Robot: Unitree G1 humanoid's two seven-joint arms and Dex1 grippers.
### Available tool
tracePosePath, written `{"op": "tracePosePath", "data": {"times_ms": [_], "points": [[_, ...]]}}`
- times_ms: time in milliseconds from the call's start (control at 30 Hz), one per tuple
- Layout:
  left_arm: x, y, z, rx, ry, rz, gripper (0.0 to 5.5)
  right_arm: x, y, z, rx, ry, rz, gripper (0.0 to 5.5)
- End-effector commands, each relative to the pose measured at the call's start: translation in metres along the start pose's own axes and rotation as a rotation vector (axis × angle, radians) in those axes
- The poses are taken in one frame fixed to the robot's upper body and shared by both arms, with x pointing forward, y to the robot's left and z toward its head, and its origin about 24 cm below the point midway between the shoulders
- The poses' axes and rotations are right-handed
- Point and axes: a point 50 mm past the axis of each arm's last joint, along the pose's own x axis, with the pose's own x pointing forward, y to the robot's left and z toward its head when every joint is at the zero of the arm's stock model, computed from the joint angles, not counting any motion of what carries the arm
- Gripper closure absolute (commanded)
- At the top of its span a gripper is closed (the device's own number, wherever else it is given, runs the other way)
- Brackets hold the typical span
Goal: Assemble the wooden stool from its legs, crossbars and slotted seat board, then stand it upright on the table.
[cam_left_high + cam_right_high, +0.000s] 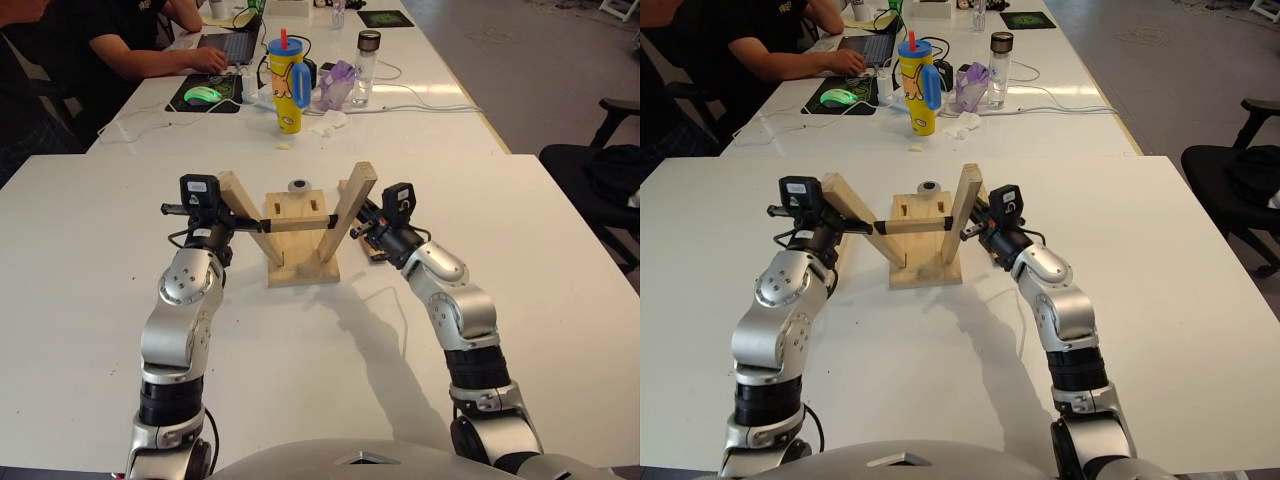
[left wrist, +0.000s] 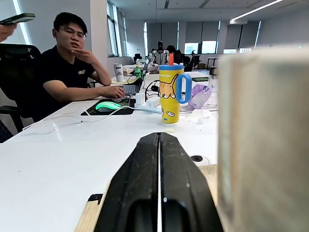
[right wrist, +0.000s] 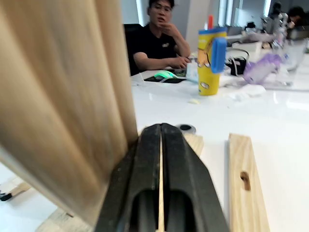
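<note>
Straight ahead, the seat board [image 1: 302, 272] lies flat with the left leg [image 1: 238, 195] and right leg [image 1: 352, 200] splaying upward, and the crossbar [image 1: 300, 222] bridges them, so you get only a tight pocket underneath. Bare table [image 1: 300, 350] between your arms gives you room in front. A loose wooden piece [image 3: 246, 208] lies just beside the right leg, clear of the board. A round cap [image 1: 298, 184] sits close behind.
</note>
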Motion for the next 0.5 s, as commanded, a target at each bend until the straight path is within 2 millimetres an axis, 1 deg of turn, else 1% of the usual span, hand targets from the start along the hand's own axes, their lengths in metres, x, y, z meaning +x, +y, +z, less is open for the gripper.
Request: {"op": "tracePosePath", "data": {"times_ms": [33, 133, 200, 267, 333, 400, 433, 467, 500], "points": [[0.01, -0.008, -0.007, 0.002, 0.066, -0.056, 5.48, 0.003, 0.017, -0.001, 0.005, 0.006, 0.02, 5.5], [0.004, 0.002, -0.013, 0.009, 0.079, -0.036, 5.48, -0.002, 0.003, -0.007, -0.014, 0.031, -0.12, 5.5], [-0.007, 0.012, -0.009, 0.008, 0.022, 0.008, 5.48, -0.011, -0.009, -0.008, -0.044, 0.02, -0.234, 5.5], [-0.015, 0.021, -0.001, 0.015, -0.045, 0.059, 5.48, -0.024, -0.021, -0.003, -0.065, -0.024, -0.353, 5.5], [-0.017, 0.03, 0.005, 0.029, -0.099, 0.121, 5.48, -0.034, -0.027, 0.008, -0.068, -0.106, -0.445, 5.5], [-0.019, 0.038, 0.014, 0.045, -0.158, 0.178, 5.48, -0.038, -0.027, 0.022, -0.07, -0.19, -0.484, 5.5], [-0.019, 0.039, 0.018, 0.047, -0.186, 0.184, 5.48, -0.036, -0.025, 0.029, -0.068, -0.223, -0.475, 5.5], [-0.017, 0.034, 0.02, 0.048, -0.204, 0.157, 5.48, -0.032, -0.02, 0.033, -0.062, -0.243, -0.441, 5.5], [-0.014, 0.022, 0.021, 0.031, -0.205, 0.075, 5.48, -0.024, -0.011, 0.037, -0.058, -0.251, -0.373, 5.5]]}}
